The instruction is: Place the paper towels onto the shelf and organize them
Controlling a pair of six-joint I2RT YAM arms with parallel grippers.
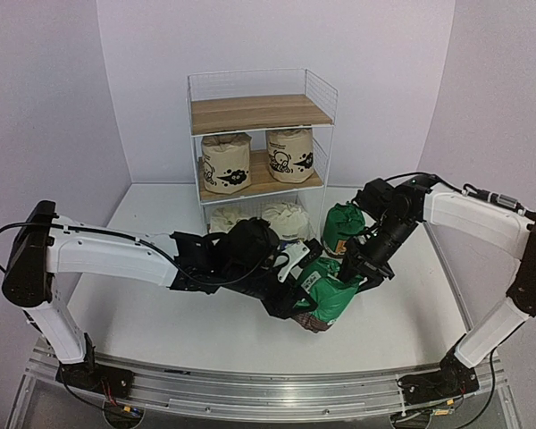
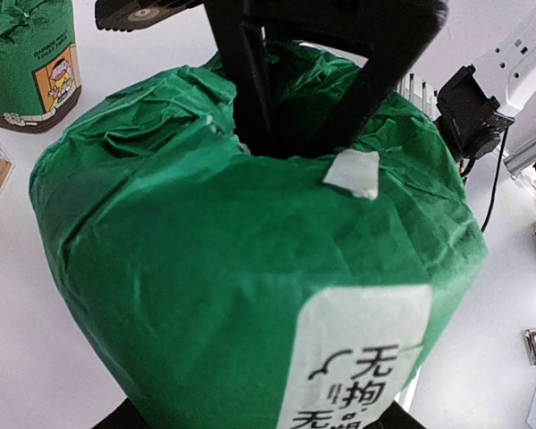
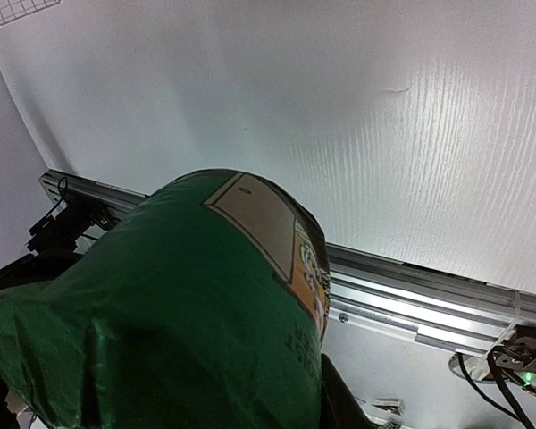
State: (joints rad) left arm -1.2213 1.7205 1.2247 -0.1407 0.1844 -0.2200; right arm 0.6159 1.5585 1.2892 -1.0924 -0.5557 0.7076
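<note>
- six rolls on count: two beige rolls (image 1: 226,163) on the middle board of the shelf (image 1: 324,107), two white rolls (image 1: 286,217) on the bottom board, two green ones off it.
- top board (image 1: 259,113): bare. by my reading, this is the slot left for the green pair.
- held green roll (image 1: 329,295): tilted between both arms, in front of the shelf and to its right. you cannot tell whether its base touches the table (image 1: 161,331).
- right gripper (image 1: 362,271): narrow, pinched on the gathered top of that roll, as the left wrist view shows.
- left gripper (image 1: 297,288): against the roll's side, wrapper filling its camera. it clamps, not only flanks.
- second green roll (image 1: 343,228): upright on the table, just beside the shelf's right mesh.
- step in hand, judged: fifth roll being carried or passed between arms.
- next move calls for: you settle on one holder, right the roll, raise it to the top board and set it to one side, leaving room for its twin.
</note>
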